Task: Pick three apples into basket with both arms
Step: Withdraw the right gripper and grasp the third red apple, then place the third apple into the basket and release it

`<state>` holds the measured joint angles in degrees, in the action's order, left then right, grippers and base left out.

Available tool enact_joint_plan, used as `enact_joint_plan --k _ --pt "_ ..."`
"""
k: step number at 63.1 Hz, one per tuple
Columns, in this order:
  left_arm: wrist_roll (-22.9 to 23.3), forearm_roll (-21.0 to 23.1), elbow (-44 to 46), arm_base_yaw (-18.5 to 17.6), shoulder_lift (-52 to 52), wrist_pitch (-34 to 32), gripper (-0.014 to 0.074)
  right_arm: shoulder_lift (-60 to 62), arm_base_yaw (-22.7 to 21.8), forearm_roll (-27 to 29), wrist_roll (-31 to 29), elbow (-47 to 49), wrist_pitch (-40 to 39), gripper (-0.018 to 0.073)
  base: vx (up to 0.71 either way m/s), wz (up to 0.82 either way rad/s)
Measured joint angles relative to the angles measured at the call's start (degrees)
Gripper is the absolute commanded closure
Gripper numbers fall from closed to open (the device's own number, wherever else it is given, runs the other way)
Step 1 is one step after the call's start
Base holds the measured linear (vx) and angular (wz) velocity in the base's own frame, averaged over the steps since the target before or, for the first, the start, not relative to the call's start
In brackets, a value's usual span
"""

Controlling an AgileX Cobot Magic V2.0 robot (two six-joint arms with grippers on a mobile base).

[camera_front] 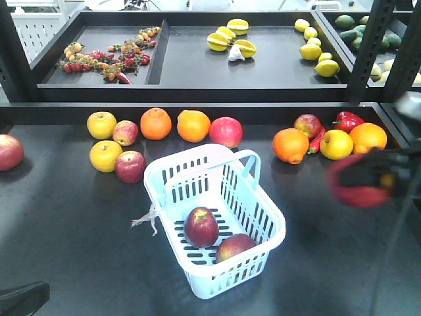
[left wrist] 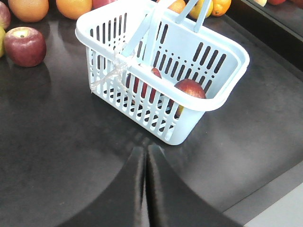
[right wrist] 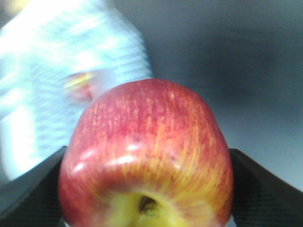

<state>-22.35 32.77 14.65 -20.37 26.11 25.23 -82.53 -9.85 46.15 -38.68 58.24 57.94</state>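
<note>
The pale blue basket stands mid-table with two dark red apples lying inside. In the left wrist view the basket is just ahead, with an apple showing through its slots. My left gripper is shut and empty, low over the table short of the basket's near corner. At the right, my right gripper is raised and shut on a third apple, which looks blurred. That apple fills the right wrist view, stem end towards the camera, between black fingers, with the blurred basket to its left.
Loose fruit lines the back of the table: yellow fruits, oranges, more apples, a red pepper. An apple lies at the far left. A raised shelf stands behind, a black post at right.
</note>
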Motion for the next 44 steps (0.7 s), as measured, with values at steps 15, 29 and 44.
enact_joint_plan --k 15,29,44 --pt "0.0 0.0 0.0 0.0 0.0 0.0 0.0603 -2.63 17.64 0.96 2.27 -0.06 -11.43 0.0562 0.0 0.0" --pt "0.0 0.0 0.0 0.0 0.0 0.0 0.0603 -11.38 28.02 1.41 2.62 -0.06 -21.9 0.0502 0.0 0.0" --pt "0.0 0.0 0.0 0.0 0.0 0.0 0.0603 -15.9 29.94 2.43 1.67 -0.06 -24.58 0.0167 0.0 0.0"
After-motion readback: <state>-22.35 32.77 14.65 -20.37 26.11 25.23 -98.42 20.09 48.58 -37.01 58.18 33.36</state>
